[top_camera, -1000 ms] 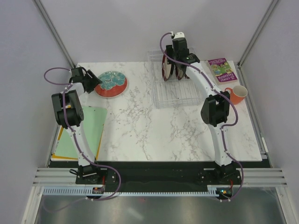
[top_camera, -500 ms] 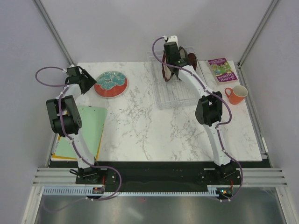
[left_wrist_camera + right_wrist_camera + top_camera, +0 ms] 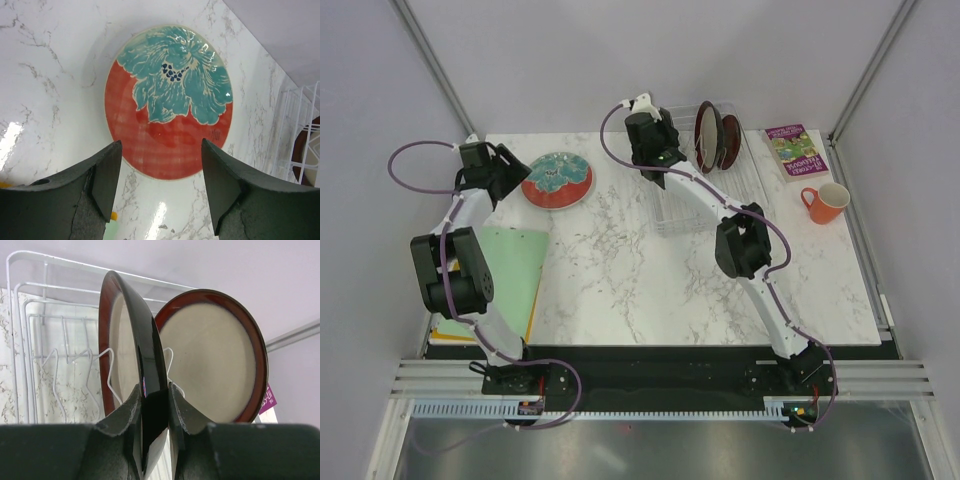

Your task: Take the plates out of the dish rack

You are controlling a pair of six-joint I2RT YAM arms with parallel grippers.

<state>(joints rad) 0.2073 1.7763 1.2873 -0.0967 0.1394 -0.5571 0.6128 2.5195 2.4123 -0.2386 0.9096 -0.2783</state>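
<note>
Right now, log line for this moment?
right end effector shut on dark-backed plate | left end effector open, aimed at floral plate | cream plate in dish rack

A robotics lab cell, not a kitchen: plain pale panels [image 3: 620, 60] and bare metal posts [image 3: 432, 70] enclose a marble-look desk [image 3: 640, 270]. Aluminium rails [image 3: 430, 378] run along its near edge. Staged props, a dish rack [image 3: 665, 208], plates [image 3: 708, 135] and an orange mug [image 3: 825, 202], sit toward its far right corner.
</note>
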